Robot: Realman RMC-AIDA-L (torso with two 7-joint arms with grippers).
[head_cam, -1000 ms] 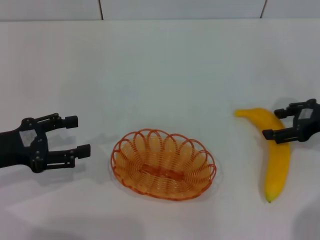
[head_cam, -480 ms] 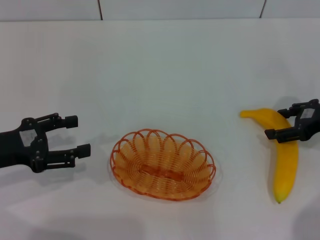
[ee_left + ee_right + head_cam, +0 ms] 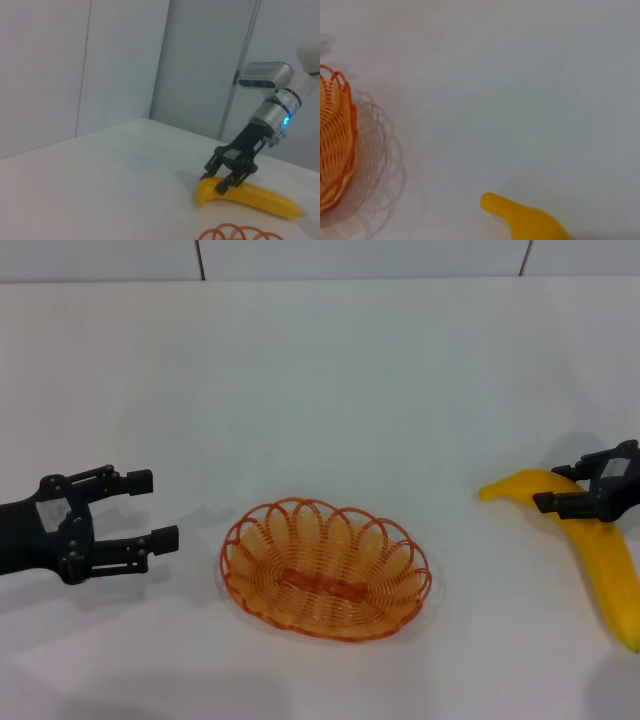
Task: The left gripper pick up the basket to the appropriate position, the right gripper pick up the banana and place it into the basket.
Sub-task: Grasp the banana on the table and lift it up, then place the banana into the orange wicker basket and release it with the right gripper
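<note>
The right hand (image 3: pixel 572 487) has its fingers closed around the banana (image 3: pixel 600 545) near the stem end; the fruit looks smooth, soft and slippery, so a grasp nearer its middle seems safer. The left hand (image 3: pixel 148 508) is released, and the light, stiff basket (image 3: pixel 327 567) sits on the table (image 3: pixel 330 380) just in front of its fingers, best taken by the rim.

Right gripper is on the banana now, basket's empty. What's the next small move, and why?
Probably lift the banana a little before carrying it. The right gripper grips it near one end, the basket sits in the middle, and the left gripper waits open beside it.
</note>
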